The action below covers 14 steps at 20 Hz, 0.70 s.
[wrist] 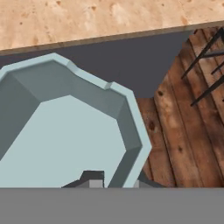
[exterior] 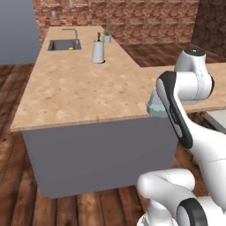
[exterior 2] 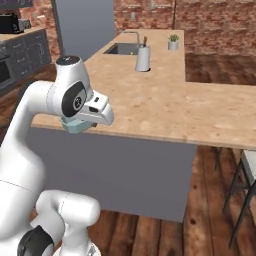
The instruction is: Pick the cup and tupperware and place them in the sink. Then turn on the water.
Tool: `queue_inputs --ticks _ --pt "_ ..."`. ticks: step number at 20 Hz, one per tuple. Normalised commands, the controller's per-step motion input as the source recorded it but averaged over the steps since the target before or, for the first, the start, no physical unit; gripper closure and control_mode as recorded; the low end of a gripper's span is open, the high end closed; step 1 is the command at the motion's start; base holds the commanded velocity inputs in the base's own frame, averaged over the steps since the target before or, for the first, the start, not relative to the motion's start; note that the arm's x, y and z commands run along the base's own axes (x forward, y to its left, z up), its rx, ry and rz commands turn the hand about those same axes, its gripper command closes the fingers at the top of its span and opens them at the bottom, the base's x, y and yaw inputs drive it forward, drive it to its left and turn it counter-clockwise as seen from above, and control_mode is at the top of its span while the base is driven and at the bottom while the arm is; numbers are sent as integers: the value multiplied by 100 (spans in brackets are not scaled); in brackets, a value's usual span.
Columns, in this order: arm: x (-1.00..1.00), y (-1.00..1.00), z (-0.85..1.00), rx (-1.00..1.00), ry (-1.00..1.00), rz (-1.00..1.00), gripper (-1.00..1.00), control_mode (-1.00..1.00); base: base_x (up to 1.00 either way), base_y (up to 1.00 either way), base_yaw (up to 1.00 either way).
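Note:
My gripper (wrist: 116, 181) is shut on one wall of the tupperware (wrist: 65, 135), a pale blue-grey shallow container. It hangs in the air just off the counter's front edge (wrist: 100, 38). The tupperware (exterior: 154, 107) peeks out from behind my forearm, and it hangs under my hand in the right base view (exterior 2: 76, 126). Far back on the counter lies the dark sink (exterior: 57, 44) (exterior 2: 116, 48) with its grey faucet (exterior: 73, 32) (exterior 2: 132, 34). The cup shows as a small yellow spot (exterior: 70, 47) inside the sink. No water shows at the faucet.
A white cylinder with a dark utensil (exterior: 98, 52) (exterior 2: 143, 59) stands on the counter near the sink, with a small potted plant (exterior: 107, 36) (exterior 2: 173, 41) behind it. A stool (exterior 2: 247, 165) (wrist: 205, 57) stands on the wood floor to the right.

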Motion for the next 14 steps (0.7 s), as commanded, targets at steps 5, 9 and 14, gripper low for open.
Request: queue_inputs --ticks 5,9,14 --pt "0 0 0 0 0 0 100 100 0 100 0" --pt "0 0 0 0 0 0 100 100 0 100 0" --pt "0 0 0 0 0 0 100 100 2 100 0"
